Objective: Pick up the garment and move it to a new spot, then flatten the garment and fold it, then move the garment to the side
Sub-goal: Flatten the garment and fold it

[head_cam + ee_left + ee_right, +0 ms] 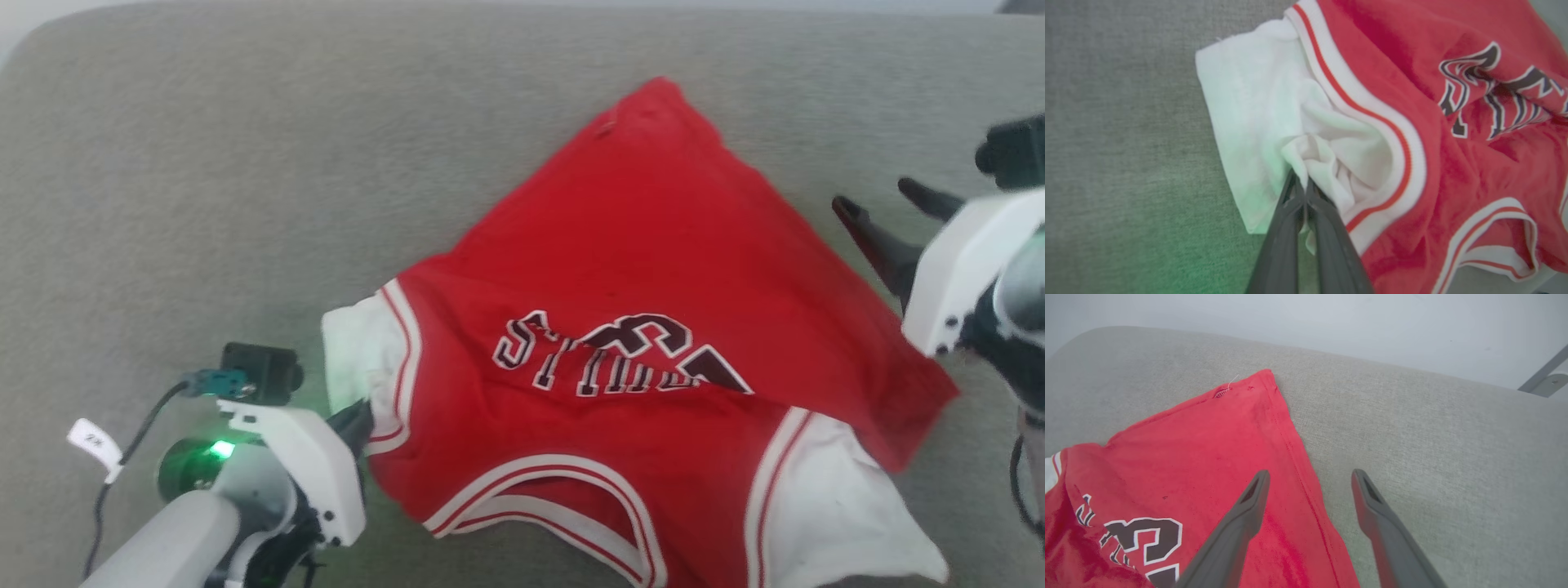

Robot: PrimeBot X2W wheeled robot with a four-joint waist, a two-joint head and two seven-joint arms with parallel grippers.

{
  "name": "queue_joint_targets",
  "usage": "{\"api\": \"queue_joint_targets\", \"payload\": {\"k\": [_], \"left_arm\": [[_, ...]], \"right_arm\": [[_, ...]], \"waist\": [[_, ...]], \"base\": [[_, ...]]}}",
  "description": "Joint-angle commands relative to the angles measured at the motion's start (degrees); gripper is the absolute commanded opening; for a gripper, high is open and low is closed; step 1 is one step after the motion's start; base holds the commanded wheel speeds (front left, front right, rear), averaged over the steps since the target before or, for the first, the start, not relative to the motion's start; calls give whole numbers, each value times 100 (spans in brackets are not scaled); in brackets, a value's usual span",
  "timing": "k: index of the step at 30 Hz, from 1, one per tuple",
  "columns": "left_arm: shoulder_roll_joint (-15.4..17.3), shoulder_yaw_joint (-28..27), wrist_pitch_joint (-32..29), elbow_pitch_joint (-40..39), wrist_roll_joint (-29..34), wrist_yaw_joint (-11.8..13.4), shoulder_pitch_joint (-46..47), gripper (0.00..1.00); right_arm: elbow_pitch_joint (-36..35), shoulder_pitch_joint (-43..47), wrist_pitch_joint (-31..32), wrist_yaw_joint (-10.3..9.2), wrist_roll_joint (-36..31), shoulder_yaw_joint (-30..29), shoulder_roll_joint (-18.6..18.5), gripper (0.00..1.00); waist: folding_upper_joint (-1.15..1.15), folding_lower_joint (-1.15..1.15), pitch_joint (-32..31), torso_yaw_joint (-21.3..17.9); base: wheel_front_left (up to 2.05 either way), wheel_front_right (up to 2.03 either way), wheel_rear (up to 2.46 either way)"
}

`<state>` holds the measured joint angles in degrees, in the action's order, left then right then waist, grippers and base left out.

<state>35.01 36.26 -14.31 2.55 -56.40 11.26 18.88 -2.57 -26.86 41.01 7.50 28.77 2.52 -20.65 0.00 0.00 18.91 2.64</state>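
garment point(637, 269): red jersey, rumpled; lying on grey cushion point(245, 163) | left gripper point(1302, 183): fingers together; clamped on white sleeve point(1241, 102) | right gripper point(1310, 477): fingers apart; holding nothing; over garment's side edge

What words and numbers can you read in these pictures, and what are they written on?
"3": a big black number with a white outline, on the red shirt; the digit next to it is cut off and can't be read.
Black lettering on the shirt's front: too creased to read.
Small white tag at the lower left of the head view: the marks on it are too blurred to read.
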Motion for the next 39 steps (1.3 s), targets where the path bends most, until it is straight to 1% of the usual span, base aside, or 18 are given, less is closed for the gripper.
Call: {"api": "queue_joint_targets", "payload": {"k": [1, 3, 5, 8, 11, 14, 19, 23, 24, 25, 26, 29, 31, 35, 39], "left_arm": [[-87, 76, -17, 60, 61, -69, 94, 0], [-248, 156, -5, 146, 58, -177, 219, 0], [-397, 257, -8, 279, 106, -279, 349, 0], [-634, 396, 12, 496, 163, -437, 540, 0], [-887, 549, 13, 728, 215, -599, 710, 0], [-1098, 658, 44, 962, 209, -726, 838, 0], [-1343, 776, 127, 1287, 215, -907, 973, 0], [-1460, 817, 172, 1509, 184, -995, 1010, 0], [-1478, 819, 188, 1567, 169, -1009, 1022, 0], [-1489, 816, 198, 1620, 159, -1025, 1031, 0], [-1496, 811, 208, 1672, 154, -1031, 1054, 0], [-1448, 738, 255, 1811, 138, -1049, 1107, 0], [-1407, 713, 257, 1847, 145, -1051, 1149, 0], [-1175, 569, 216, 1847, 207, -984, 1360, 0], [-851, 402, 40, 1621, 257, -925, 1706, 0]], "right_arm": [[174, -232, -70, -2, 63, 39, -44, 100], [472, -630, -151, -1, 17, 295, -266, 100], [873, -977, -248, -6, 61, 440, -393, 100], [1508, -1570, -320, -2, 110, 837, -605, 100], [2247, -2073, -245, -2, 179, 1184, -781, 100], [2956, -2488, -115, -3, 236, 1508, -877, 100], [3997, -2911, 490, -3, 350, 2123, -1046, 100], [4600, -2799, 1212, 0, 699, 2643, -1022, 100], [4687, -2735, 1418, 0, 792, 2790, -1005, 97], [4740, -2676, 1586, 1, 921, 2908, -1015, 41], [4755, -2662, 1690, 10, 991, 3008, -1055, 0], [4743, -2786, 1599, -2, 1090, 3114, -1238, 0], [4728, -2860, 1505, -3, 1123, 3105, -1259, 0], [4561, -3130, 1197, -7, 1253, 3136, -1327, 0], [4248, -3414, 831, -7, 1416, 3203, -1341, 0]], "waist": [[0, 0, 119, 291], [0, 0, 196, 524], [0, 0, 269, 768], [0, 0, 383, 1121], [0, 0, 484, 1478], [0, 0, 565, 1771], [0, 0, 671, 2101], [0, 0, 727, 2221], [0, 0, 731, 2233], [0, 0, 738, 2238], [0, 0, 745, 2237], [0, 0, 736, 2163], [0, 0, 721, 2118], [0, 0, 591, 1843], [0, 0, 430, 1487]], "base": [[0, 0, 0], [0, 0, 0], [0, 0, 0], [0, 0, 0], [0, 0, 0], [0, 0, 0], [0, 0, 0], [0, 0, 0], [0, 0, 0], [0, 0, 0], [0, 0, 0], [0, 0, 0], [0, 0, 0], [0, 0, 0], [0, 0, 0]]}}
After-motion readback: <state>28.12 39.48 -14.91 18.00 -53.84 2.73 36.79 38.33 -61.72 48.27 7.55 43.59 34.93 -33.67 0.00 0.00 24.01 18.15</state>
